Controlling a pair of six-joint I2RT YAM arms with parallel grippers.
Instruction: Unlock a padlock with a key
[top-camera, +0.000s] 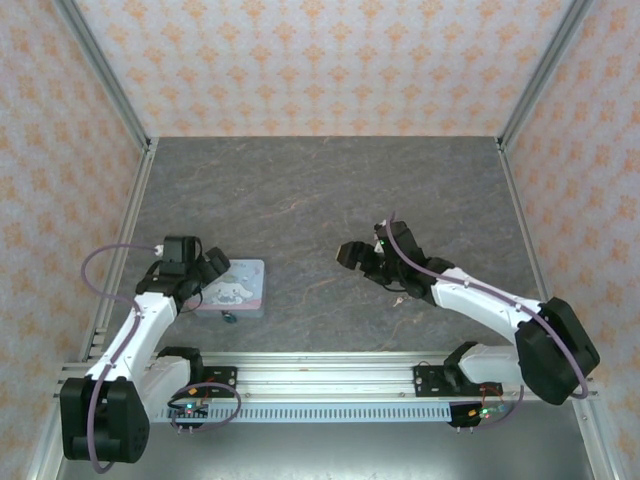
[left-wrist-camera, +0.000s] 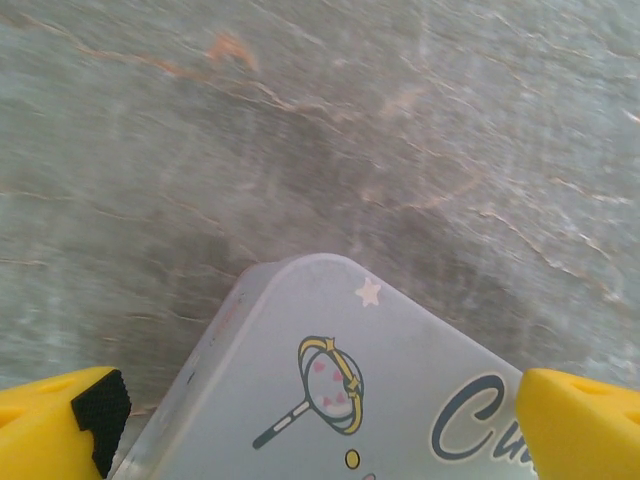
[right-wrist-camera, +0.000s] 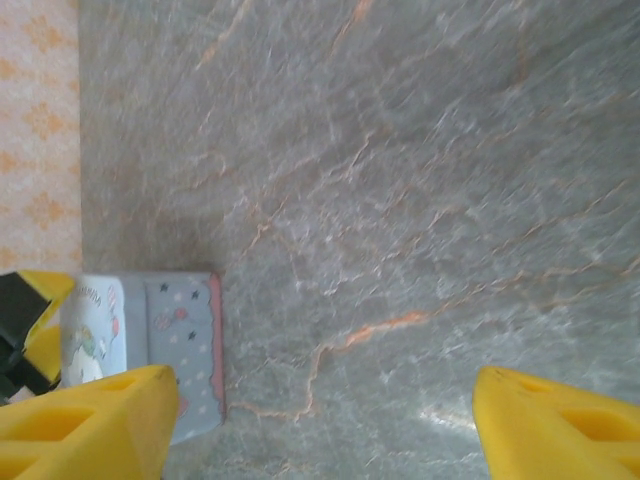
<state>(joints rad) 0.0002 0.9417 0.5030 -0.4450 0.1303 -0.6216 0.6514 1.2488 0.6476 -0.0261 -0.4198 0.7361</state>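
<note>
**A:** Where is the padlock?

**B:** The padlock (top-camera: 230, 318) is a small dark blue-green speck on the bench (top-camera: 320, 190), toward its near left corner. It sits right at the near edge of the tin box (top-camera: 237, 285). It is too small to tell whether it touches the tin, or whether its shackle is shut.

**A:** And the key?

**B:** A thin pale sliver that looks like the key (top-camera: 399, 297) lies on the bench just under the right arm's wrist, well apart from the padlock. It is too small to be sure.

**A:** How does the tin lie?

**B:** It lies flat with the printed lid up. In the left wrist view a rounded corner of the lid, with a small star and a cartoon wand on it, points away from the camera.

**A:** What about the left gripper?

**B:** The left gripper (top-camera: 213, 272) hangs over the tin's left end. From its own camera the left gripper (left-wrist-camera: 315, 425) has its yellow fingers spread wide, one at each bottom corner, with the lid below the gap. I cannot tell if they touch the tin.

**A:** And the right gripper?

**B:** The right gripper (top-camera: 350, 255) hovers near the middle of the bench, facing the tin. In its wrist view the right gripper (right-wrist-camera: 325, 430) has its fingers apart, with bare bench between them and nothing held. The tin shows off to the left there.
</note>
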